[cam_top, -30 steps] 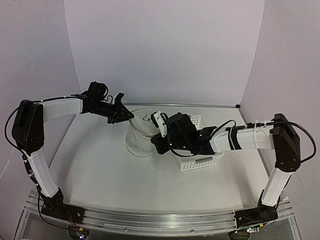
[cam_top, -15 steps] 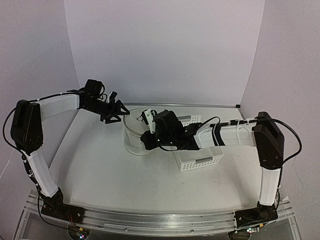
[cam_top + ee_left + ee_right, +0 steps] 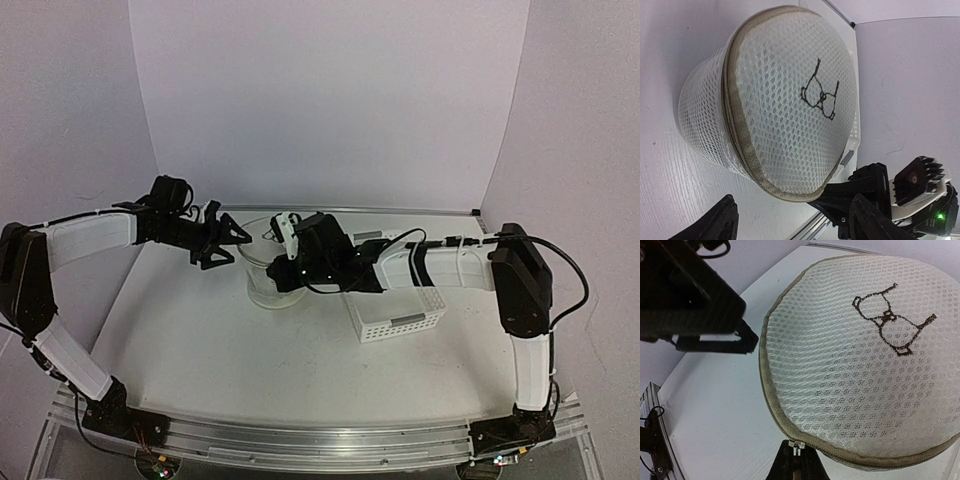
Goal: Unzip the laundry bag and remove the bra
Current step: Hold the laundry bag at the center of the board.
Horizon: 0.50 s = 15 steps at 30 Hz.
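Note:
The laundry bag [image 3: 268, 283] stands upright mid-table, a white mesh cylinder. Its round lid [image 3: 790, 95] carries a small black drawing [image 3: 892, 325], and a beige zipper [image 3: 771, 400] runs around the rim. My right gripper [image 3: 798, 465] is shut on the metal zipper pull [image 3: 799, 445] at the lid's near edge; in the top view it [image 3: 282, 277] sits against the bag's right side. My left gripper [image 3: 226, 246] hangs open just left of the bag, touching nothing; its fingertips [image 3: 722, 222] straddle the rim from a short distance. The bra shows in no view.
A white lattice plastic basket [image 3: 405, 318] stands right of the bag, under my right forearm. The right arm stretches low across the table's middle. White walls close in behind and at both sides.
My left gripper has opened, let go of the bag's rim and drawn back to the left. My right gripper has moved left along the bag, still shut.

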Motion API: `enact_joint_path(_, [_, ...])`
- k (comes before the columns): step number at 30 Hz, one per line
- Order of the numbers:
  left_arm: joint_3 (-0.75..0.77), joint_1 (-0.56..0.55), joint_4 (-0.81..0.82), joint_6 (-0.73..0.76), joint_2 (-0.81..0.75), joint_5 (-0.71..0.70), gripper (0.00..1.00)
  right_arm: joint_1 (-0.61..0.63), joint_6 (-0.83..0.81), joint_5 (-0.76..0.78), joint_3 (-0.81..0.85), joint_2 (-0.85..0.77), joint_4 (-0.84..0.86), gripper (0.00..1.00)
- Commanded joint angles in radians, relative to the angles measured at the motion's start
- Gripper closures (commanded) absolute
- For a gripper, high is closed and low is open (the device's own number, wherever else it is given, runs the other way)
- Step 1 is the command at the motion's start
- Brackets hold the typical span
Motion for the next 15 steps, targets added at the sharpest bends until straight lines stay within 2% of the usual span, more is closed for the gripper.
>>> enact_joint_path(1, [-0.118,-0.019,0.257,-0.202,-0.048,0.056,0.24,0.007,0.007,-0.029,0.067,0.012,0.018,1.00])
enact_joint_path(7, [-0.212,-0.031,0.465,-0.348,-0.032,0.053,0.27,0.007,0.011,-0.043,0.074,0.018,0.019,1.00])
enact_joint_path(15, [-0.187,-0.043,0.498,-0.379,-0.001,0.040,0.33,0.006,0.011,-0.039,0.060,0.013,0.019,1.00])
